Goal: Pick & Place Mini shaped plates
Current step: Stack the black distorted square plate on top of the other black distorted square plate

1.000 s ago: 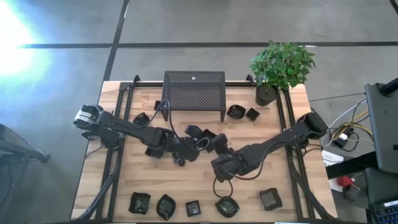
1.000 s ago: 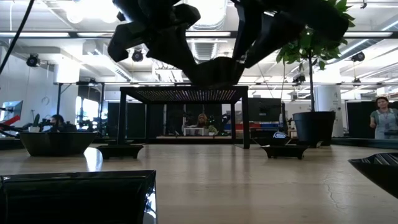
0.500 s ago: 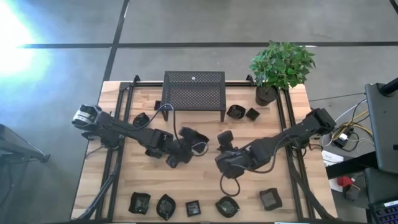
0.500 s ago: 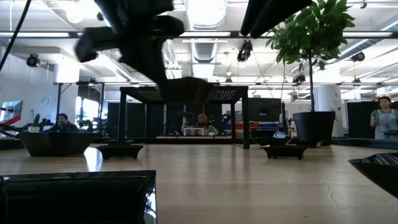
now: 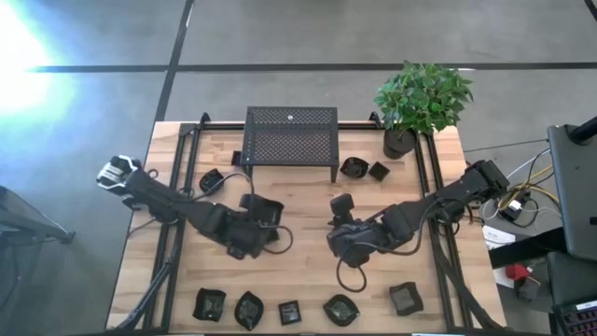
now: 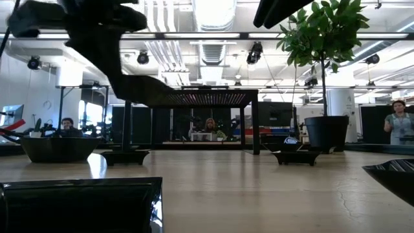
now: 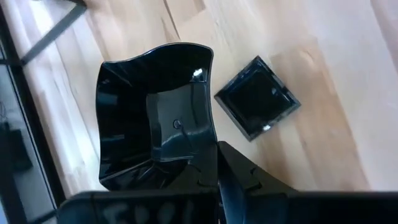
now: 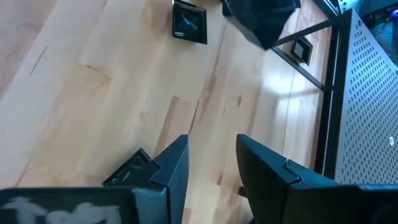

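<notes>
Above the wooden desk (image 5: 308,271), the left pincer (image 5: 264,217) is clamped on the rim of a wavy-edged mini plate (image 7: 155,118), held clear of the surface near the desk's middle — a small square plate (image 7: 257,97) lies below it. The right pincer (image 5: 340,207), fingers apart and empty, hangs just beside it. More plates (image 5: 289,312) line the near edge — others sit by the mesh stand (image 5: 291,136).
</notes>
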`<action>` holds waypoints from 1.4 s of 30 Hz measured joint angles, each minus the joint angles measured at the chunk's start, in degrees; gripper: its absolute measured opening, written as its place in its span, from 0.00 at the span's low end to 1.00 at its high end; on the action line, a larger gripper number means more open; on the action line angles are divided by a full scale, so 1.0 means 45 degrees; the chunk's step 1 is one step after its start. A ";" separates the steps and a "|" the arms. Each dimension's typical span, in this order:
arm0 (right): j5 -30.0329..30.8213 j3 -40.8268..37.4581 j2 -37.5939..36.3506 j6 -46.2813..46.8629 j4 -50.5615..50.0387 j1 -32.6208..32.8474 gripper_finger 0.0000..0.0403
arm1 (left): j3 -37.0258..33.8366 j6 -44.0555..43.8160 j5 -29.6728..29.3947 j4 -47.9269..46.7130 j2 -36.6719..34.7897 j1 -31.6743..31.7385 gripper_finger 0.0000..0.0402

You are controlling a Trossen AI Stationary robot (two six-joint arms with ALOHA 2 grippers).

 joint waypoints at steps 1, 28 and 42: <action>0.0000 0.0000 0.0000 0.0000 0.0004 0.0000 0.33 | 0.0000 -0.0337 -0.0001 -0.0246 -0.0055 -0.0135 0.00; 0.0000 -0.0019 0.0005 -0.0024 0.0029 0.0000 0.31 | -0.3491 -0.5849 0.0184 -0.2655 -0.2321 -0.2683 0.00; 0.0005 -0.0019 0.0005 0.0701 0.0097 -0.0005 0.31 | -0.4980 -0.4488 0.1043 -0.0379 -0.2634 -0.2717 0.00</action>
